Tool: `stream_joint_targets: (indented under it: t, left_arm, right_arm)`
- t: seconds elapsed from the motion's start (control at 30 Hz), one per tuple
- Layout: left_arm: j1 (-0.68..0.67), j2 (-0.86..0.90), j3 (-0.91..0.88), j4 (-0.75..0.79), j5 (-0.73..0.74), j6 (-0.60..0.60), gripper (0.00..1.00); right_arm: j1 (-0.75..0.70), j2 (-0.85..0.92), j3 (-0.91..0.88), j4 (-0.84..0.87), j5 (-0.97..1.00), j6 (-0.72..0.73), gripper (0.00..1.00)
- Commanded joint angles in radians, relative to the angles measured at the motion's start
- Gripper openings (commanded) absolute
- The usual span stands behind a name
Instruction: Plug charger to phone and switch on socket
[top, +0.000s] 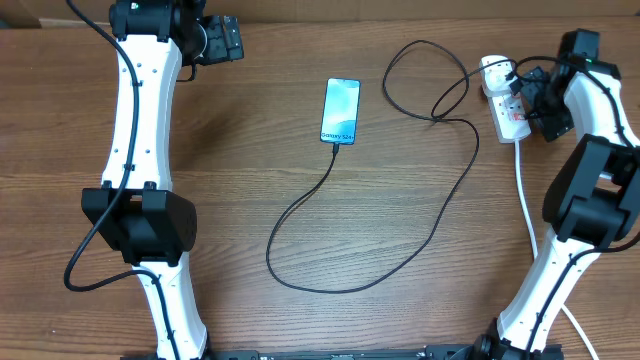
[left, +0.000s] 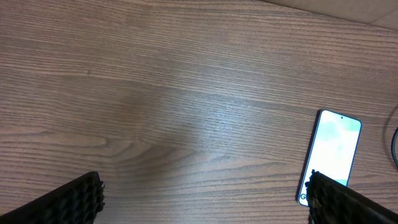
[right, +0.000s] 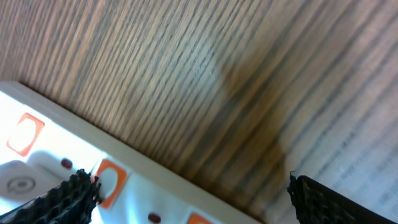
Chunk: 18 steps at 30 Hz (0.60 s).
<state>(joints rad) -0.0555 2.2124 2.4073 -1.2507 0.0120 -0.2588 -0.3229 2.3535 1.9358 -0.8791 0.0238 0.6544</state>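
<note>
The phone (top: 340, 110) lies screen-up at the table's upper middle, with the black charger cable (top: 400, 262) plugged into its lower edge and looping right to a white adapter (top: 495, 70) on the socket (top: 510, 118). The phone also shows in the left wrist view (left: 333, 152). My left gripper (top: 226, 40) is open and empty at the far left, well clear of the phone. My right gripper (top: 532, 95) is open just above the socket, whose white face and orange-red switches (right: 107, 182) fill the lower left of the right wrist view.
The socket's thick white cord (top: 527, 205) runs down the right side beside my right arm. The black cable makes a wide loop over the table's middle and right. The table's back edge is close behind both grippers.
</note>
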Motion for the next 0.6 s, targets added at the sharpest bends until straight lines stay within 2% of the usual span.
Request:
stream_joint_targets:
  t: [0.0, 0.57]
  left_arm:
    - [-0.005, 0.008, -0.002, -0.002, 0.007, -0.01, 0.99]
    - [-0.005, 0.008, -0.002, -0.002, 0.007, -0.01, 1.0]
  right_arm:
    - [-0.025, 0.033, -0.011, 0.014, -0.115, 0.0, 1.0]
    - [-0.022, 0.033, -0.012, 0.002, -0.12, -0.051, 1.0]
